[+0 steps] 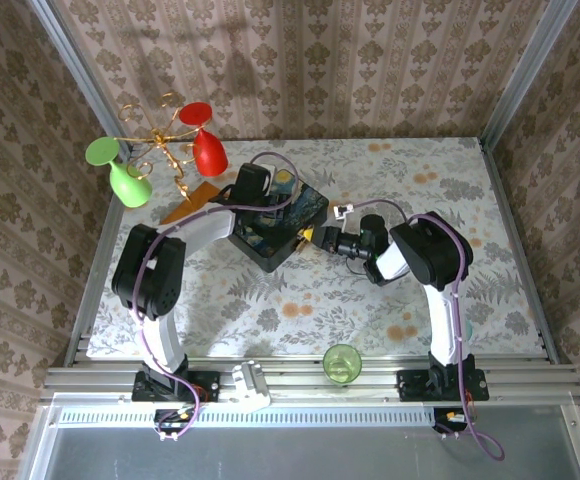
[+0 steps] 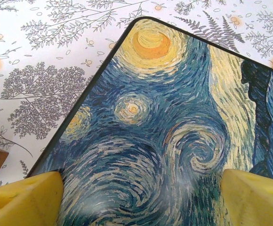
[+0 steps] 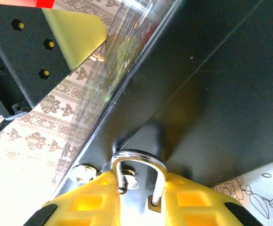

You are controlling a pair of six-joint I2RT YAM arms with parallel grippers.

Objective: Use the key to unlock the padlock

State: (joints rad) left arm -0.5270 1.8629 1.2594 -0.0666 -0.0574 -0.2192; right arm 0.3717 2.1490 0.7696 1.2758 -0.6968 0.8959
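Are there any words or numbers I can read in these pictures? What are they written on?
There are none to read.
The painted box has just swirls and stars on it, no writing.
The tablecloth has just flowers and leaves.
The padlock has a plain silver loop with no mark on it.

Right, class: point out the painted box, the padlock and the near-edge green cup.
painted box (image 2: pixel 164 132), left wrist view, middle of its lid.
padlock (image 3: pixel 141 153), right wrist view, top of its silver shackle.
green cup (image 1: pixel 342 362), top external view, its open mouth.
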